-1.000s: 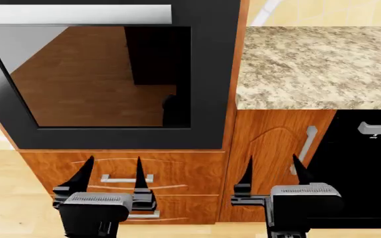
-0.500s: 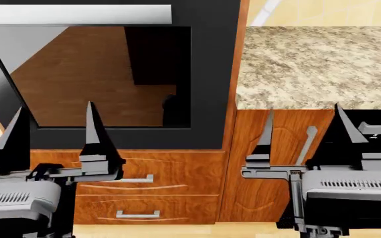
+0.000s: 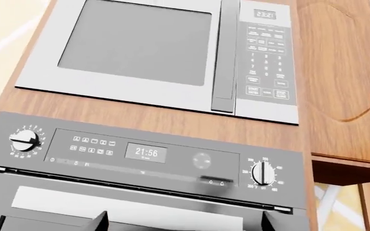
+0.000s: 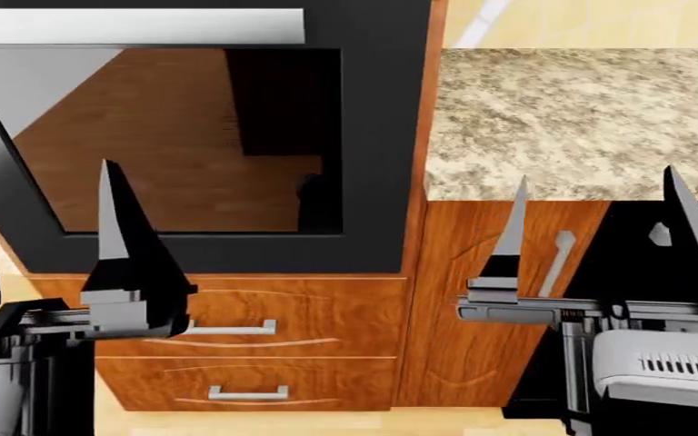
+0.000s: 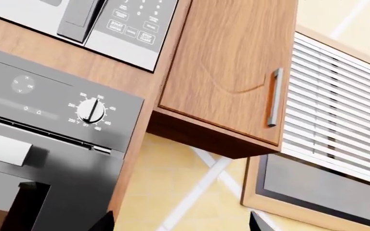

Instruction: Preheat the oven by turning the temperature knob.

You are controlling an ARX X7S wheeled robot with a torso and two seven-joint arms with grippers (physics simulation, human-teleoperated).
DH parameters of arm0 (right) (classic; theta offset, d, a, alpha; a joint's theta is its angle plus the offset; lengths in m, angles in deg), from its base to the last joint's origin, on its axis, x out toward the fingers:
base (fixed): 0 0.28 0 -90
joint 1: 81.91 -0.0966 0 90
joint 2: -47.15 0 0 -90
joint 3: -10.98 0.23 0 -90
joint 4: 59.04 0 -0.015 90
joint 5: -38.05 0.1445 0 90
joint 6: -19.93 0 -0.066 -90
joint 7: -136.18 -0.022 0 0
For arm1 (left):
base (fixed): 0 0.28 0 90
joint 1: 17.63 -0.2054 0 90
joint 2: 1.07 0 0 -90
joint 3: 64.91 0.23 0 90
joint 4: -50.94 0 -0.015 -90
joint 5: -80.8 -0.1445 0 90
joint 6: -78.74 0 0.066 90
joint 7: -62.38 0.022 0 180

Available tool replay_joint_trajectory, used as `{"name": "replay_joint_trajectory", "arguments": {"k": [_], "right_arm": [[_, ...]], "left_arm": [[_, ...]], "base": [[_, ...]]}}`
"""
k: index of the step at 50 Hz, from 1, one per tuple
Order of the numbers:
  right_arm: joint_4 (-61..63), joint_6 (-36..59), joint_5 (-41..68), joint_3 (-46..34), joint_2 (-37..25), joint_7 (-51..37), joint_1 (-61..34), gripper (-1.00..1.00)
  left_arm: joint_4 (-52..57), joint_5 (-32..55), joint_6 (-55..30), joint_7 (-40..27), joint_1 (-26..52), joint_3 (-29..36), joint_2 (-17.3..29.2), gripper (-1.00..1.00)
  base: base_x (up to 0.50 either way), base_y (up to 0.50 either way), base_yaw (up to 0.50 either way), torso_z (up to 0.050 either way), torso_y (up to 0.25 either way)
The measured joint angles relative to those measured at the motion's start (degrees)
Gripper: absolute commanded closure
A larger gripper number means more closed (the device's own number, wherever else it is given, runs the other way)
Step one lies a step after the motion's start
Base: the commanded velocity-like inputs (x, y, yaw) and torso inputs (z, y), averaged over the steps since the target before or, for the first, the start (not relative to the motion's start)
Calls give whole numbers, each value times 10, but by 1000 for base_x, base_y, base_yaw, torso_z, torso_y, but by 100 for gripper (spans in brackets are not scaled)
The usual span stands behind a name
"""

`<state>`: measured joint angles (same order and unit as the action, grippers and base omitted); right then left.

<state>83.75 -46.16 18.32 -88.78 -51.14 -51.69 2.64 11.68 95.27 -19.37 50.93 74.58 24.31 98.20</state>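
Showing two knobs, the oven (image 3: 140, 163) faces two open pincers.

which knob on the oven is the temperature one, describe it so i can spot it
Find the oven built in under the silver microwave; its control strip has a clock display in the middle and a dial at each end. The temperature knob is the one nearest the wood cabinet, ringed by white numbers, whereas the other dial is ringed by symbols.

Home kitchen: built-in oven (image 3: 140, 163), microwave (image 3: 165, 53), granite countertop (image 4: 580, 118), wooden cabinets (image 4: 252, 336).
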Motion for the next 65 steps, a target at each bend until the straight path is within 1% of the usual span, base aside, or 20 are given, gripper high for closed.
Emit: {"name": "replay_joint_trajectory", "arguments": {"k": [18, 30, 38, 50, 65], "right_arm": [[16, 10, -10, -11, -7, -6, 1, -100], [22, 9, -5, -12, -11, -9, 5, -100], [25, 11, -5, -16, -13, -11, 9, -100], [25, 11, -5, -19, -16, -15, 9, -100], [26, 8, -7, -28, -21, -20, 17, -100]], "left_arm": [[11, 11, 3, -11, -1, 2, 11, -100], [17, 16, 4, -19, -3, 4, 18, -100], [19, 16, 6, -24, -4, 7, 21, -100], [19, 26, 9, -26, -4, 8, 29, -100], [24, 53, 24, -19, -14, 8, 42, -100]], "base": [[0, -486, 0, 0, 0], [0, -2, 0, 0, 0], [0, -306, 0, 0, 0], [0, -11, 0, 0, 0], [0, 0, 0, 47, 0]]}}
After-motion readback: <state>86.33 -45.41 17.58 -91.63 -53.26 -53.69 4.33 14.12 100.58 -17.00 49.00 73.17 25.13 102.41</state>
